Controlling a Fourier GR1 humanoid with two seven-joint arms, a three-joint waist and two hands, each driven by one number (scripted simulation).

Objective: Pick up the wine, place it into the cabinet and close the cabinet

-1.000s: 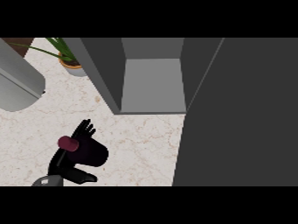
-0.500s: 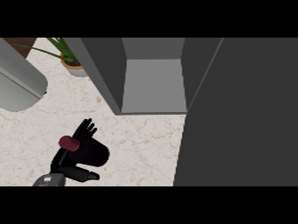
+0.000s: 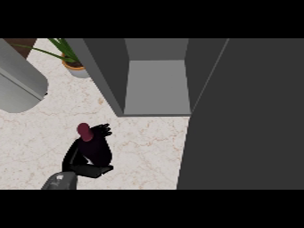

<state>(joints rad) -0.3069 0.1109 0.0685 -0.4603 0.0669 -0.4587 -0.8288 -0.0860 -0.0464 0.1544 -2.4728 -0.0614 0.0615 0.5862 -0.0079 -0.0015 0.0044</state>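
At about 7 o'clock in the head view, a grey forearm [image 3: 59, 181] comes in from the lower edge, and at its end is the left hand [image 3: 88, 153], black, over the marble counter [image 3: 141, 147]. Its fingers [image 3: 101, 130] and thumb are curled around the wine [image 3: 84, 130]; the dark red top of the bottle shows, just above the hand toward 12 o'clock, and the bottle's dark body is in view between fingers and thumb. I cannot tell if the bottle touches the counter.

At 3 o'clock from the hand, a large dark panel, the open cabinet door [image 3: 253, 116], fills the right part of the view. At about 1 o'clock from the hand, near it but apart, is the cabinet [image 3: 155, 84], and its grey inside floor is visible.

At 10 o'clock a big grey rounded body [image 3: 9, 80] lies across the left edge; I cannot tell what it is. Farthest, at about 11 o'clock, a potted plant [image 3: 72, 60] with long green leaves stands on the counter, just beside the left wall of the cabinet.

The right hand does not show anywhere.
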